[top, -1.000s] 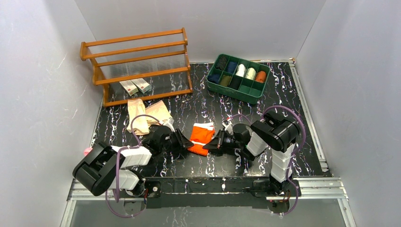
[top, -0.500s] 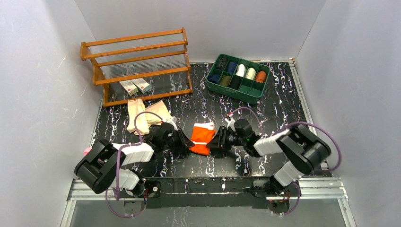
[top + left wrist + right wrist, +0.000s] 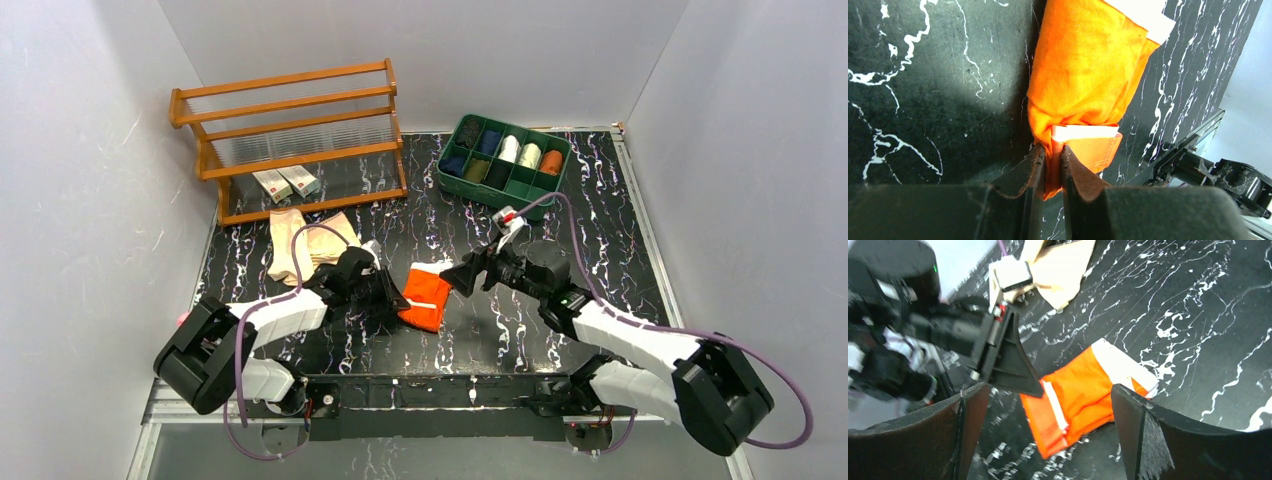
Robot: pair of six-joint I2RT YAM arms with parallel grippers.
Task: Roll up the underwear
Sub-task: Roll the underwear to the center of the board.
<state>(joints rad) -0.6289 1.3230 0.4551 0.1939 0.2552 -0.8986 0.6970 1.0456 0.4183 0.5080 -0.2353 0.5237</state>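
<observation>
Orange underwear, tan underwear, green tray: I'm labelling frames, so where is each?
orange underwear (image 3: 425, 295): top view, middle of cloth.
tan underwear (image 3: 283, 240): top view, left half.
green tray (image 3: 492, 199): top view, near wall.

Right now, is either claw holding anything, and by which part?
The left claw is pinched on the orange underwear at its folded end, opposite the white waistband. The right claw hangs open near it, holding nothing.

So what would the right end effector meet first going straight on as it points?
Probably the left end effector, pinching the cloth's edge, ahead of the right end effector; the orange underwear lies below. Depth is unclear.
</observation>
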